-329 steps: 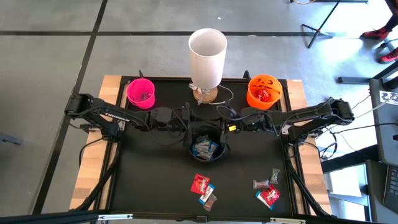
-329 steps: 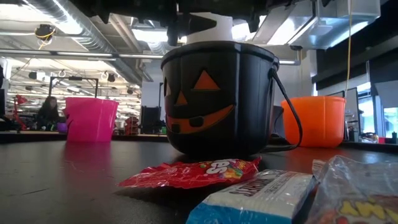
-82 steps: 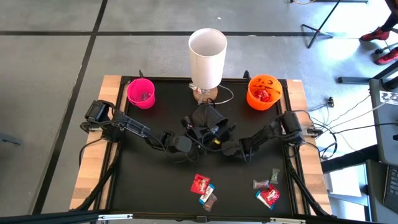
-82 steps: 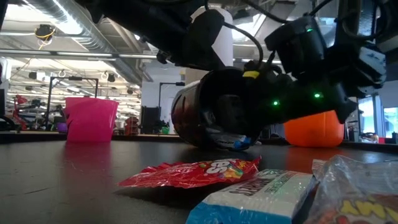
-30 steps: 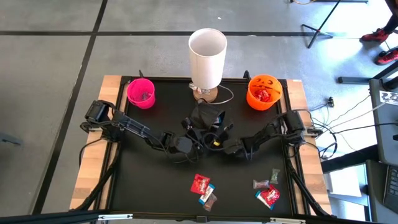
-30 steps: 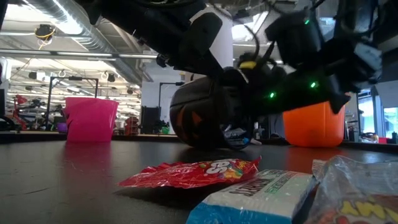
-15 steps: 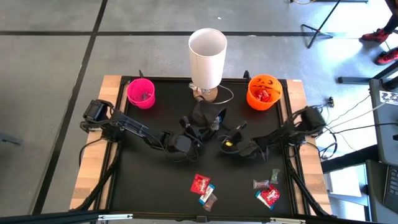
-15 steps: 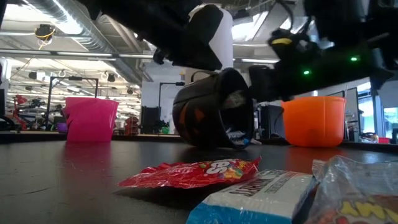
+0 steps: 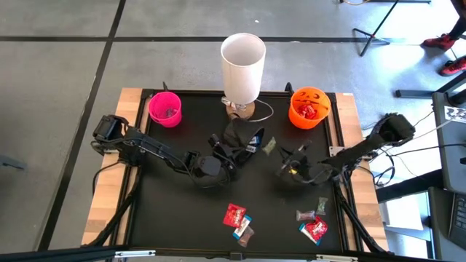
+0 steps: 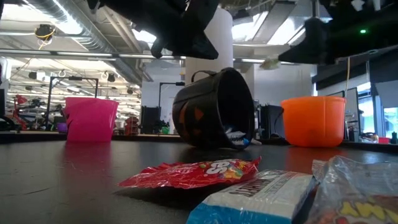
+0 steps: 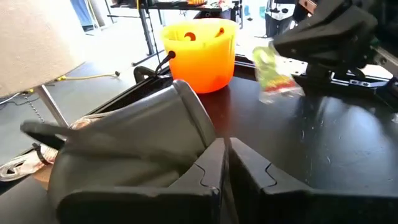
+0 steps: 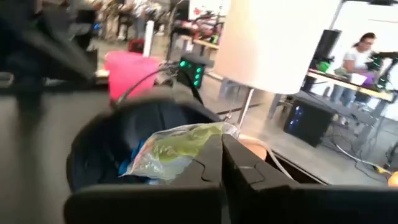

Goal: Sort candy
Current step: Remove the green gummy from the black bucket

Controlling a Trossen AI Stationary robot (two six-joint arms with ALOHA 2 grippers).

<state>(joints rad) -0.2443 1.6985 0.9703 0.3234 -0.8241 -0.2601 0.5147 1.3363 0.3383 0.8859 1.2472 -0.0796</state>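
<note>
A black pumpkin bucket (image 9: 237,138) lies on its side mid-table, its mouth toward the right, with blue candy (image 10: 237,136) at its lower rim. My left gripper (image 11: 227,158) is shut right beside the bucket's wall (image 11: 130,140). My right gripper (image 9: 282,151) hangs to the right of the bucket's mouth, clear of the table, shut on a green-and-clear wrapped candy (image 12: 177,146). More candy lies loose near the table's front edge (image 9: 237,217). My left gripper's shut fingers (image 11: 208,165) lie next to the bucket's wall near the rim; I cannot tell whether they touch it. My right gripper pinches one end of the green candy's wrapper (image 12: 214,132) between its two fingers, coming level from the table's right side. The candy (image 11: 273,74) sticks out past the fingers toward the bucket, lifted clear of the table.
A pink cup (image 9: 165,108) stands at the far left and an orange pumpkin bucket (image 9: 309,107) with red packets at the far right. A tall white cylinder (image 9: 242,58) stands between them. Red, blue-and-white and brownish candies (image 9: 314,222) lie at the near right.
My right gripper has drawn back out of the black bucket's mouth toward the table's right edge and risen, carrying the green candy clear. The bucket stays on its side beside my left gripper.
</note>
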